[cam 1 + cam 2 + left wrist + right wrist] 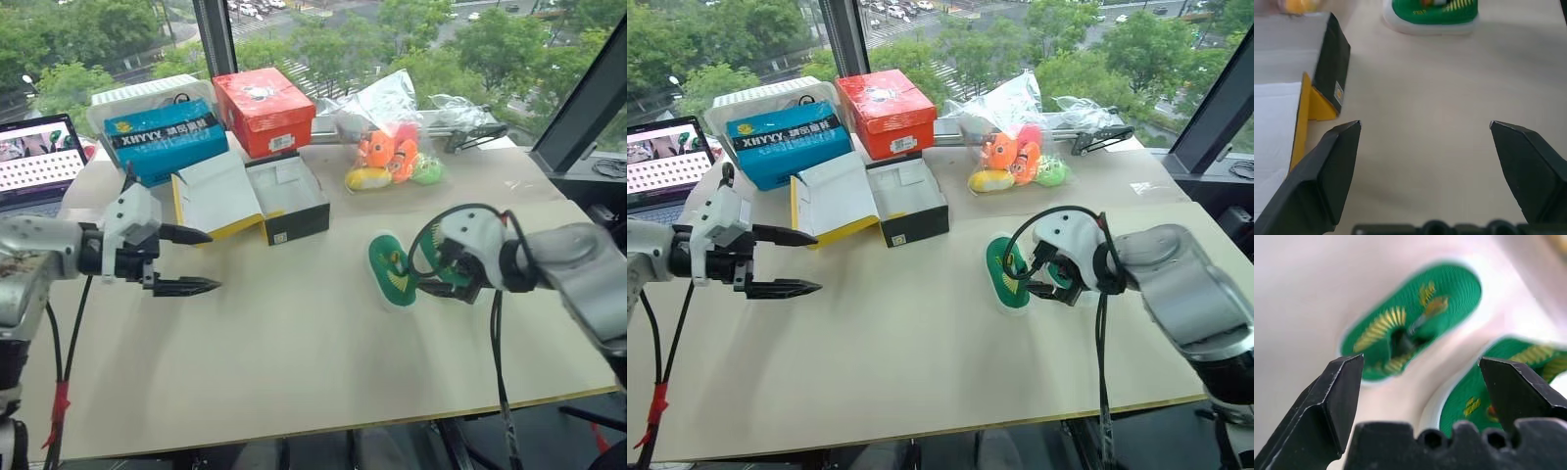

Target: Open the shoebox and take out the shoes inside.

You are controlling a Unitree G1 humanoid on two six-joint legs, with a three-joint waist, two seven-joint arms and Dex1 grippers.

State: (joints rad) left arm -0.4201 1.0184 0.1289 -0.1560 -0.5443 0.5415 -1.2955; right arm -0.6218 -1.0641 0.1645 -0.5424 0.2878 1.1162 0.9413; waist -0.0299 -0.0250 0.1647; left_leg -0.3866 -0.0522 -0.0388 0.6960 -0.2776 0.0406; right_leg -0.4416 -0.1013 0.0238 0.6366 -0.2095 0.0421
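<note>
Nearest, the left gripper (201,260) hangs over bare tabletop, its two black fingers (1327,171) spread wide with nothing between them. Level with it on the other side, the right gripper (1422,382) points down at the pair of small green children's shoes with yellow marks and white soles — its fingers (1334,396) are also wide apart and hold nothing. Both shoes lie out on the pale wooden table (294,362): one shoe (390,269) shows in full beside the gripper, and the second shoe (1488,387) lies close alongside it, mostly hidden behind the white wrist in the head views.

Further back, left of centre, stands the shoebox (289,201) with black cardboard sides and white lining — its yellow-edged lid (216,196) is swung open to the left, white inside up, and the box looks empty. Right of it lie orange, yellow and green plush toys (392,157) in clear plastic. Behind the shoebox sit a blue rectangular box (165,137) and a red-orange box (265,110). At the far left edge is an open laptop (39,157).
</note>
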